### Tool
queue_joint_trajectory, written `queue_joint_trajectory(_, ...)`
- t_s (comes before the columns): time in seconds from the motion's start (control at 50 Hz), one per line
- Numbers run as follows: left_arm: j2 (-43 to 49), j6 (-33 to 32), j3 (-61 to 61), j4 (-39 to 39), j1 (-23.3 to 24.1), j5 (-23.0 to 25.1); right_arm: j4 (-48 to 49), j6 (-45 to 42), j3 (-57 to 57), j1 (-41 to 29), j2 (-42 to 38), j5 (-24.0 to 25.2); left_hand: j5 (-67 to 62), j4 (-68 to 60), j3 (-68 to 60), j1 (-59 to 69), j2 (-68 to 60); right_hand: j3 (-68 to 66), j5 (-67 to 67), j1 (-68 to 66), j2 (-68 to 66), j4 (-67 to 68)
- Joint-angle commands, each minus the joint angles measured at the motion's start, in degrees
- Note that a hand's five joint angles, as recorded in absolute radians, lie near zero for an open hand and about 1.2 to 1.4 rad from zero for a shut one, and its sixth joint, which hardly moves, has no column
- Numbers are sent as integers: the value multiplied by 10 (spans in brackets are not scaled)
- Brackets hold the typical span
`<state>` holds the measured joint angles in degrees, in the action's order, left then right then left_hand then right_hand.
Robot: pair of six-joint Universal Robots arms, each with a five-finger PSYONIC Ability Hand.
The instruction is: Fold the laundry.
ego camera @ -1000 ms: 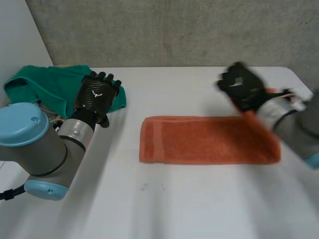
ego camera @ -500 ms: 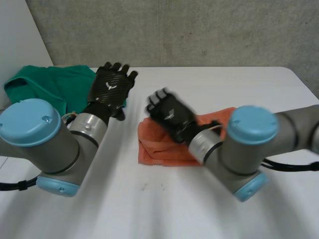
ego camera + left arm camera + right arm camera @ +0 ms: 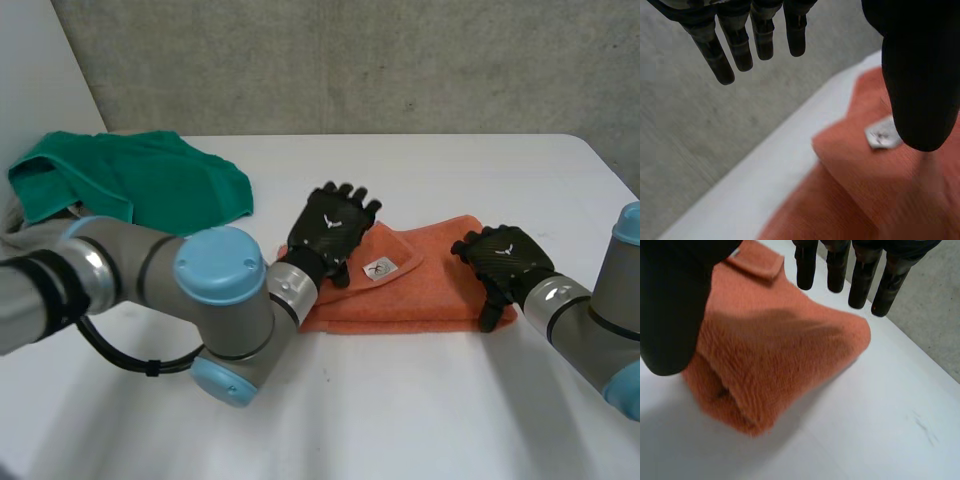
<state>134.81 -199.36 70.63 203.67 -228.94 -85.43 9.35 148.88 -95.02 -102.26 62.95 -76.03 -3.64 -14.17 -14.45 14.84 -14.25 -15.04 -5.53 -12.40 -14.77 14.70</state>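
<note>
An orange towel (image 3: 425, 292) lies folded on the white table (image 3: 400, 410), its upper layer askew, with a white label (image 3: 379, 268) facing up. My left hand (image 3: 330, 228) moves open over the towel's left end, fingers straight. In the left wrist view the towel (image 3: 850, 200) and label (image 3: 882, 137) lie under the palm beside the thumb (image 3: 920, 75). My right hand (image 3: 503, 260) sits open at the towel's right end. In the right wrist view the thick folded end (image 3: 780, 355) lies under the palm, below the straight fingers (image 3: 860, 280), which hold nothing.
A green cloth (image 3: 150, 180) lies bunched at the back left of the table. My left arm (image 3: 220, 300) reaches across the table's front left. A grey wall (image 3: 350, 60) stands behind the table's far edge.
The right hand carried the towel's right end leftward, folding it over, then let go and returned to the new right end. The left hand moved from the green cloth to the towel's left end.
</note>
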Motion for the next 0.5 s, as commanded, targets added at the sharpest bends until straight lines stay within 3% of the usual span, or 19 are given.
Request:
queue_joint_trajectory(0.02, 43, -1, -33, -31, -3, -1, 8, -9, -1, 1, -12, 0, -14, -9, -6, 2, -8, -88, -83, -115, -91, 92)
queue_joint_trajectory(0.16, 56, -2, -55, -34, -9, -24, 12, -14, -1, 0, -18, -1, -63, -58, -55, 51, -57, -110, -105, -137, -113, 114)
queue_joint_trajectory(0.24, 56, -8, -80, -31, -37, -119, 12, -15, -1, 0, -22, -1, -78, -73, -70, 66, -72, -119, -114, -145, -121, 122)
queue_joint_trajectory(0.28, 51, -15, -79, -28, -48, -141, 12, -15, -1, -1, -22, -1, -75, -70, -67, 63, -69, -119, -114, -145, -121, 122)
queue_joint_trajectory(0.38, 38, -49, -62, -30, -51, -146, 15, -16, -1, -1, -22, -2, -55, -50, -47, 43, -49, -119, -114, -145, -121, 122)
queue_joint_trajectory(0.5, -9, -49, -16, -28, -17, -127, 15, -16, -2, 0, -22, -2, -25, -19, -16, 13, -19, -119, -114, -145, -121, 122)
